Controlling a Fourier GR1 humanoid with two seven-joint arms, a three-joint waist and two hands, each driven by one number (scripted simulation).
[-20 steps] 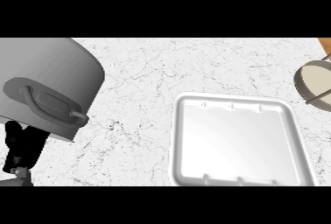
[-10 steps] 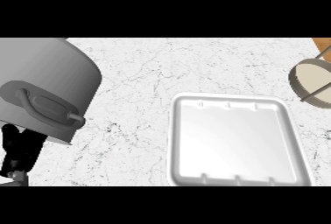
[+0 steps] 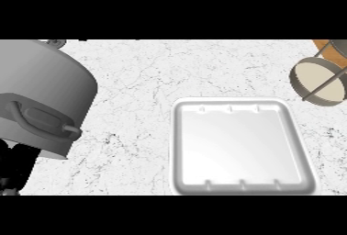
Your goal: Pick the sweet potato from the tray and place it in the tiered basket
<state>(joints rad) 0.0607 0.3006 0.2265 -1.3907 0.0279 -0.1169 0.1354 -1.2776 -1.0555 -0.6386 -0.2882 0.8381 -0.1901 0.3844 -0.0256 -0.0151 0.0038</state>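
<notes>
The white tray (image 3: 240, 149) lies on the marble counter at the centre right, and nothing shows inside it. I see no sweet potato anywhere. The tiered basket (image 3: 324, 75), wire-framed with a pale round shelf, is cut off by the upper right edge. A cooking pot (image 3: 41, 101) fills the left side as a big grey cylinder. Below it, a dark part of my left hand (image 3: 15, 166) shows at the lower left edge, mostly hidden. My right hand is out of the picture.
Bare marble counter (image 3: 142, 87) stretches between the pot and the tray, and on towards the basket. A small grey round object (image 3: 55, 43) peeks out at the top left edge.
The tray and the basket have slid slightly left in the picture, so more of the basket shows. The pot and my left hand have also slid left and a little down.
</notes>
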